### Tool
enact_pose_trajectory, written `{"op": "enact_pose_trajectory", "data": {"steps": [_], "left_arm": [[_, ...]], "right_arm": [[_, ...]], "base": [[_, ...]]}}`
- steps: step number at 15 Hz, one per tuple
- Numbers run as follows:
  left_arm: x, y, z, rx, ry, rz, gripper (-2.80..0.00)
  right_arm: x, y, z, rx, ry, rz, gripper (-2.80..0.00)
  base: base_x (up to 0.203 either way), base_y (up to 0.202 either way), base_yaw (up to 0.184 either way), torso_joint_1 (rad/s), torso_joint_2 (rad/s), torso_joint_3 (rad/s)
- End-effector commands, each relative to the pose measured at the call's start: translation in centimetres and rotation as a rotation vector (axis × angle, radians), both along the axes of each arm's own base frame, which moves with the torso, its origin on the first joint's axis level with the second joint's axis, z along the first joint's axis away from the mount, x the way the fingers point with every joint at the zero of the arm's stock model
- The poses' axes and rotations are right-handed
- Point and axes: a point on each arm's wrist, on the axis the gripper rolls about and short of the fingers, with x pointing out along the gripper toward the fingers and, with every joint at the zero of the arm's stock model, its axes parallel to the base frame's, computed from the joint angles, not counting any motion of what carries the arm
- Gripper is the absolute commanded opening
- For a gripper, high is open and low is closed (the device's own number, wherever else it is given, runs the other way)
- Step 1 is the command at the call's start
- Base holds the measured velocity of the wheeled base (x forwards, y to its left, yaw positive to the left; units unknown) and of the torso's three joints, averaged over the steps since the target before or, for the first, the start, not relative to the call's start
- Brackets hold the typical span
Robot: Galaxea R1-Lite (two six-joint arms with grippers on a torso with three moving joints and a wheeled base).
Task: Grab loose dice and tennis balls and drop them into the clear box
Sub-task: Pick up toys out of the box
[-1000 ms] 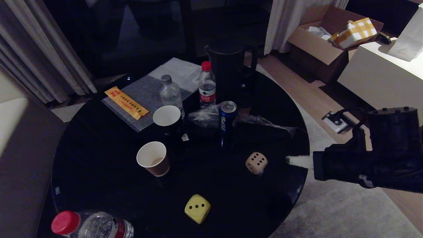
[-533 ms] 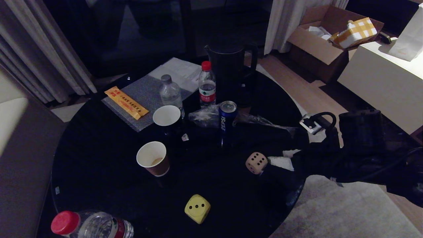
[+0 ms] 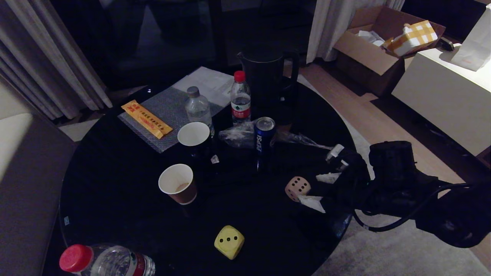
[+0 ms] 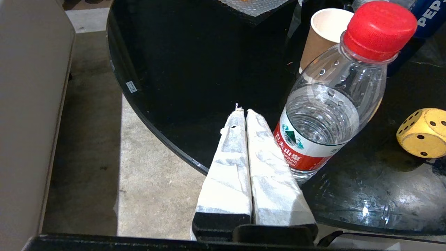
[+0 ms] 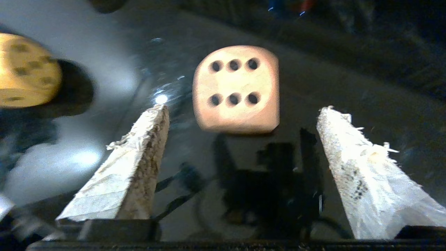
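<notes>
The right arm reaches in low over the right edge of the round black table (image 3: 115, 199). Its right gripper (image 3: 321, 188) stands wide open, white-wrapped fingers (image 5: 362, 174) spread just short of the beige die (image 3: 297, 188), which rests near that edge, six pips toward the wrist camera. The yellow die (image 3: 229, 241) lies by the near edge. The left gripper (image 4: 244, 118) hangs closed off the table's near-left edge beside a red-capped water bottle (image 4: 334, 101). A blue can (image 3: 264, 142) mid-table reads PEPSI.
</notes>
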Motion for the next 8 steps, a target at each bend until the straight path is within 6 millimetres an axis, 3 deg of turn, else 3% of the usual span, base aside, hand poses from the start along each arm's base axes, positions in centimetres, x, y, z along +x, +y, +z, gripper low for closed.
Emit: {"op": "enact_pose_trajectory", "data": {"steps": [1, 8], "left_arm": [[0.0, 0.0, 0.0, -0.001, 0.003, 0.001, -2.80], [0.0, 0.0, 0.0, -0.001, 0.003, 0.001, -2.80]], "right_arm": [[1.3, 1.0, -1.6, 0.016, -0.053, 0.017, 0.00], [2.4, 1.4, -2.6, 0.014, -0.126, 0.027, 0.00]], "base": [[0.000, 0.000, 0.000, 0.000, 0.00, 0.000], [0.000, 0.000, 0.000, 0.000, 0.00, 0.000]]}}
